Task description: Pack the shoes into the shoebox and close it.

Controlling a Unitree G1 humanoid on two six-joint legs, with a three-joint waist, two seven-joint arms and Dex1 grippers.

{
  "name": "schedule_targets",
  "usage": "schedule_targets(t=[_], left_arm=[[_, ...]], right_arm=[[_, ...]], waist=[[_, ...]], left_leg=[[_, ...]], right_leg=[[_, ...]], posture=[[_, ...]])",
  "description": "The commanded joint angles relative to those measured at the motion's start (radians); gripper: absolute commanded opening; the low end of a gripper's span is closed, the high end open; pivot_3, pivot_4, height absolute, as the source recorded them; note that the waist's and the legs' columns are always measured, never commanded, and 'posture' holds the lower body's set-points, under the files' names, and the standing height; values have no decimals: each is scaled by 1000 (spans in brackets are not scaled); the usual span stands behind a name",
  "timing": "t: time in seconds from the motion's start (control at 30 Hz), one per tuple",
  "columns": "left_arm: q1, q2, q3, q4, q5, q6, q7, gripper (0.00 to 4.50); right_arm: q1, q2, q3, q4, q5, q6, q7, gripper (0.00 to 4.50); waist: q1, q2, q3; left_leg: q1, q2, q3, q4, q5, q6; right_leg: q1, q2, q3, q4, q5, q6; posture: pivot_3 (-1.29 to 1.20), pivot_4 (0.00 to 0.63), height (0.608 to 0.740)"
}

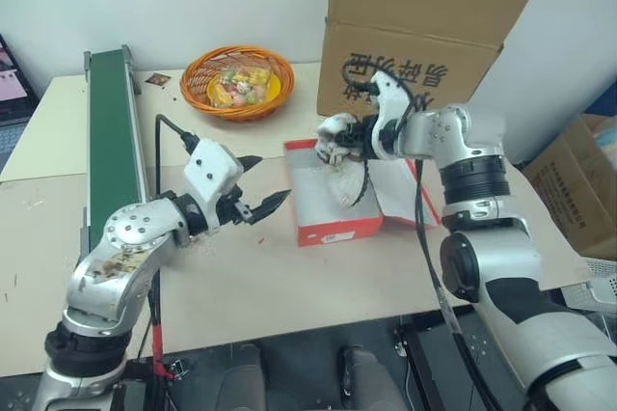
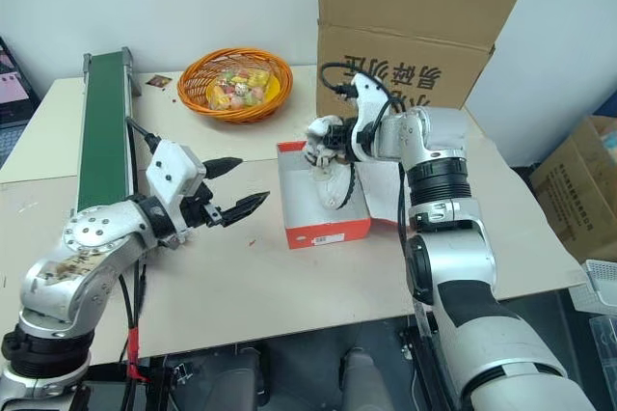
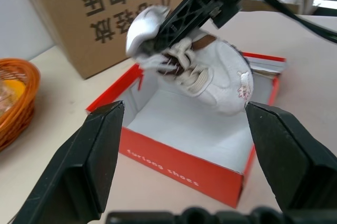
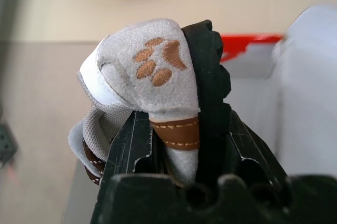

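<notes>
Belt [image 1: 114, 146]: I see it along the table's left edge, with the basket [image 1: 237, 82] to the right of its far end.
Left gripper [image 1: 258, 185]: fingers spread, nothing held; it sits just left of the shoebox [image 1: 333, 229], pointing at it.
Shoebox: open, white floor bare where I can see it, lid lying flat to the right.
Shoe [image 1: 339, 146]: pinched at the heel by the right gripper [image 2: 328, 146], hanging over the box, toe sloping down into it.
Next move: I judge the right arm lowers it, long axis along the box.
Right wrist view: paw print on the heel [image 4: 158, 61]; unseen elsewhere.
Second shoe: I cannot find it.
</notes>
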Motion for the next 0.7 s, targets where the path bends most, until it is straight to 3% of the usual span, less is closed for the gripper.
schedule_targets(t=[0.03,0.2,0.63,0.7], left_arm=[[1,40,32,-6,-15,-51,-59,3898],[-15,33,36,-19,-30,-33,-43,3898],[8,30,34,-99,-68,19,12,3898],[11,32,33,-104,-73,22,16,3937]], right_arm=[[-7,-12,70,3,-32,-15,74,983],[3,-35,183,128,-127,-149,179,983],[0,-32,275,384,-304,-413,329,983],[-1,-28,261,403,-309,-430,333,1933]], waist=[[2,0,0],[12,0,0],[10,0,0],[12,0,0]], left_leg=[[0,0,0,0,0,0],[0,0,0,0,0,0],[1,0,1,2,0,0],[1,0,0,2,0,0]], right_leg=[[0,0,0,0,0,0],[0,0,0,0,0,0],[1,0,1,1,0,0],[1,0,0,1,0,0]], posture=[[0,150,720],[0,150,720],[0,150,720],[0,150,720]])
